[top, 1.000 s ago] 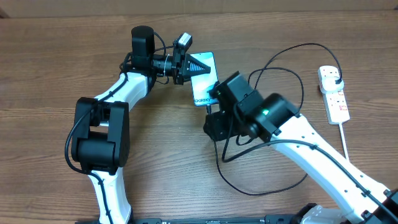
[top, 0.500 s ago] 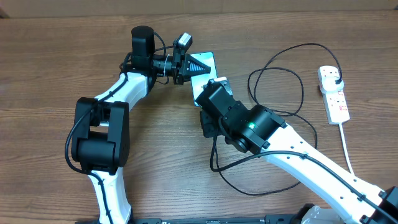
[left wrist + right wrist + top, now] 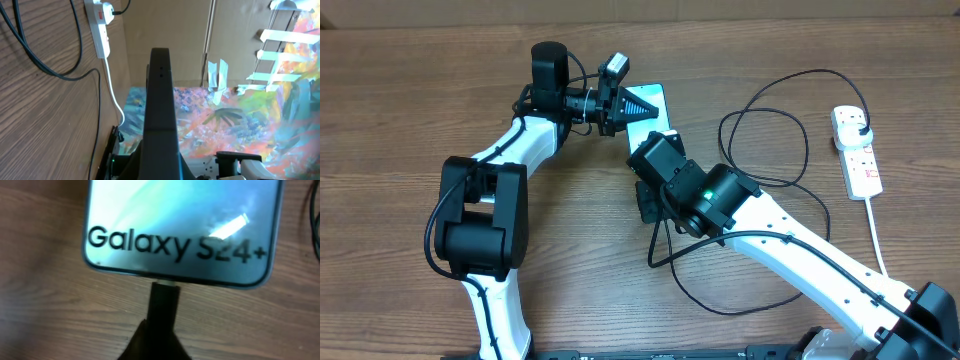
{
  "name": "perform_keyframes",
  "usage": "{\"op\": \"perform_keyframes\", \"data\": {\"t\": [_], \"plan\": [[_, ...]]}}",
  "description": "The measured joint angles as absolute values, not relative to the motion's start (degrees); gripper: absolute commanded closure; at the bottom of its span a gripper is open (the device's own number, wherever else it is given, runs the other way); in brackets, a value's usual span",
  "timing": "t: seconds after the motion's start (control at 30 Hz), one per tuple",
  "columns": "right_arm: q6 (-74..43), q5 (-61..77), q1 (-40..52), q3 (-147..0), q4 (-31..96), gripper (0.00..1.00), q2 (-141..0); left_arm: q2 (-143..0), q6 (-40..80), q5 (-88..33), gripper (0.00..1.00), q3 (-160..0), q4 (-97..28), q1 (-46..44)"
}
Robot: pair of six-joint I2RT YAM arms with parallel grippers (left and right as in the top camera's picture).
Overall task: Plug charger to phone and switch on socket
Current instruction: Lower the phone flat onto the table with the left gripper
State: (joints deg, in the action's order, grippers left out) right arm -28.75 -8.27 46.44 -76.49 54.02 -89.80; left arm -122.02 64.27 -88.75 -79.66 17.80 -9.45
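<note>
Right pincer [image 3: 158,339]: closed on the connector end of the charger [image 3: 164,299], with the tip held straight ahead of it
Left pincer [image 3: 645,105]: set over the far end of the phone [image 3: 180,225]; it is clamped shut on it
Change noted: over the last second the right wrist has been swung across the table toward the phone; the "Galaxy" end, exposed from overhead before, is now covered by it, and the slack cable has been dragged along behind
Phone position: directly in front of the right pincer, its bottom edge touched by the connector tip
Seating: a sliver of bright metal is seen at the edge, so insertion is judged begun, not finished
Socket [image 3: 857,152]: well off to the right pincer's side, plug in place, unmoved; switch not yet pressed
Implication: the approach is judged complete; a short straight push is wanted, then the switch
</note>
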Motion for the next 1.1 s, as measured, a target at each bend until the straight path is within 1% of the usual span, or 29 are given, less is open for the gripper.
{"op": "perform_keyframes", "data": {"t": [0.37, 0.53, 0.6, 0.7, 0.77, 0.8, 0.83, 0.93, 1.0, 1.1], "plan": [[-27.6, -7.9, 45.7, -76.5, 51.0, 0.96, -89.8, -122.0, 64.3, -88.2, 0.96, -79.7, 17.8, -8.6], [-24.7, -5.6, 44.2, -76.2, 48.4, 0.95, -89.9, -122.0, 64.3, -87.5, 0.96, -80.4, 17.9, -8.0], [-23.7, -4.4, 43.5, -76.1, 47.3, 0.81, -90.0, -122.0, 64.3, -87.4, 0.96, -80.6, 17.9, -7.7], [-22.3, -2.8, 43.2, -76.1, 46.7, 0.68, -90.0, -122.0, 64.3, -86.6, 0.96, -80.7, 18.0, -7.8], [-21.9, -1.7, 43.2, -76.1, 46.9, 0.62, -90.0, -122.0, 64.2, -86.5, 0.96, -80.7, 18.0, -7.9], [-21.8, -1.3, 43.2, -76.1, 47.2, 0.55, -90.0, -122.0, 64.1, -86.5, 0.96, -80.7, 18.0, -8.0], [-21.6, -0.8, 43.1, -76.1, 47.8, 0.43, -90.0, -122.0, 63.9, -86.6, 0.96, -80.7, 18.0, -8.2], [-21.2, -0.2, 42.9, -78.2, 52.4, 0.24, -90.1, -122.0, 63.2, -87.3, 0.96, -80.6, 18.9, -9.3], [-21.3, -0.1, 42.7, -81.1, 57.3, 0.18, -90.1, -122.0, 63.0, -87.4, 0.96, -80.6, 20.4, -10.1], [-21.0, 0.0, 42.6, -87.1, 64.2, 0.16, -90.1, -122.0, 63.7, -86.1, 0.96, -80.4, 25.0, -11.3]]}}
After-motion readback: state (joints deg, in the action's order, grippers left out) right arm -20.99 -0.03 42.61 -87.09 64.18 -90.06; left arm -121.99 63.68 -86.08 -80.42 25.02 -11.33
